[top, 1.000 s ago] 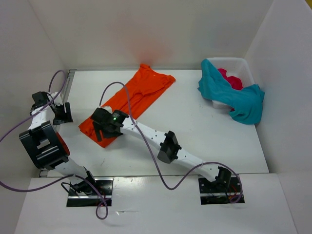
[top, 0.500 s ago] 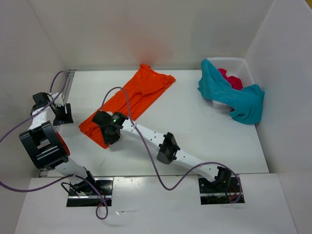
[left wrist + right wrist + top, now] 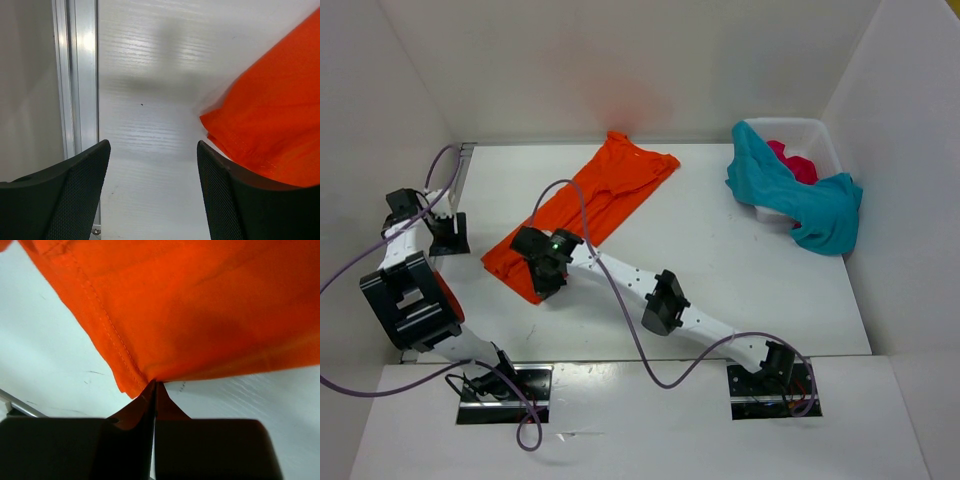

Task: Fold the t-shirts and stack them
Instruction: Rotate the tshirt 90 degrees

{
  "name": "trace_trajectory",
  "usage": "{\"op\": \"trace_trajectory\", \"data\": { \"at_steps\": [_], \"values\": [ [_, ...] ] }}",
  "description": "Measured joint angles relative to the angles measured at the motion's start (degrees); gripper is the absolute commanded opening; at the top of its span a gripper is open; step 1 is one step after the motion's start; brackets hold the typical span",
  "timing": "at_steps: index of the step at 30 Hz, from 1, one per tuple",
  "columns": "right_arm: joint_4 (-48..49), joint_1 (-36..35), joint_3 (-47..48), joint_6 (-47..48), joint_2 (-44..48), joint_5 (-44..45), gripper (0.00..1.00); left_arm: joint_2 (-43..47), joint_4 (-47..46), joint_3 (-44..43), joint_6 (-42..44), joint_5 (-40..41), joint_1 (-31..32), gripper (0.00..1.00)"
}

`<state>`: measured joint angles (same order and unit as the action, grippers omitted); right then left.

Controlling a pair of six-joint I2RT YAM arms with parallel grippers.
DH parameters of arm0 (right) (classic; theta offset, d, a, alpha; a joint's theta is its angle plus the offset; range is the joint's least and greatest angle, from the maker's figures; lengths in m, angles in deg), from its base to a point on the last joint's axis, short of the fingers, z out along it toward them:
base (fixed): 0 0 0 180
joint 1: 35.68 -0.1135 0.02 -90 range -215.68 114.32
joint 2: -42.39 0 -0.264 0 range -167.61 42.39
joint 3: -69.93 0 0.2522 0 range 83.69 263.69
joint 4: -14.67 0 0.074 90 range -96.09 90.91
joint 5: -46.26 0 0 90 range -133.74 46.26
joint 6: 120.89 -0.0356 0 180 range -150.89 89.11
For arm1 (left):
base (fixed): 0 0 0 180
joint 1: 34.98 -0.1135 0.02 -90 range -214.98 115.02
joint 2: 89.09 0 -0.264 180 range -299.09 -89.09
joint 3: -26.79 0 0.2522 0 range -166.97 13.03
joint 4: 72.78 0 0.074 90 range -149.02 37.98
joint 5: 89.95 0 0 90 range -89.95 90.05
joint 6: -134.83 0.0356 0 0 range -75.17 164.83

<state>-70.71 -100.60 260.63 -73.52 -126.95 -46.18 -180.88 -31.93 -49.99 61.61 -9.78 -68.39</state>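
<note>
Orange t-shirt point(image 3: 595, 205) lies as a long narrow strip, diagonal on the table point(image 3: 720, 250) left of centre. Its near hem corner is clamped in the right fingers point(image 3: 215, 450); the left fingers point(image 3: 60, 200) stand apart just beside its left edge, holding nothing. Step looks like straightening the shirt: next, pull hem round so the strip lies straight front to back. The teal t-shirt point(image 3: 790, 200) & pink-red t-shirt point(image 3: 795, 162) sit at the basket point(image 3: 825, 135)

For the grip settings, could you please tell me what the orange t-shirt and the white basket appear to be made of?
The orange t-shirt looks like soft matte cloth, perhaps cotton: stitched hem, limp folds. The basket seems rigid white plastic: straight moulded rim, though too small to be sure.
</note>
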Motion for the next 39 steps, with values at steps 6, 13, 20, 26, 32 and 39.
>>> {"op": "trace_trajectory", "data": {
  "at_steps": [6, 13, 20, 26, 32, 39],
  "values": [
    [0.98, -0.04, -16.04, -0.42, 8.79, 3.28, 0.0, 0.59, 1.7, -0.52, 5.86, 0.17, 4.98, 0.77],
    [19.34, 1.01, -67.93, -2.51, 36.65, 2.71, 0.0, 0.48, 2.05, -0.5, 11.61, 4.07, 16.0, 0.77],
    [28.92, 9.77, -107.89, -7.78, 61.48, -0.68, 0.0, -0.66, 2.03, -0.52, 13.49, 5.86, 21.99, 0.77],
    [33.03, 10.12, -119.4, -8.76, 70.4, -0.52, 0.0, -1.57, 2.99, -1.51, 15.96, 8.57, 31.04, 0.77],
    [31.23, 12.52, -128.78, -8.59, 82.68, 0.02, 0.42, 1.22, 3.85, -3.3, 24.24, 12.46, 38.58, 0.77],
    [30.51, 13.29, -131.05, -9.46, 97.92, -0.42, 0.74, 23.87, 2.56, 1.51, 45.9, 14.27, 43.98, 0.77]
  ]
}}
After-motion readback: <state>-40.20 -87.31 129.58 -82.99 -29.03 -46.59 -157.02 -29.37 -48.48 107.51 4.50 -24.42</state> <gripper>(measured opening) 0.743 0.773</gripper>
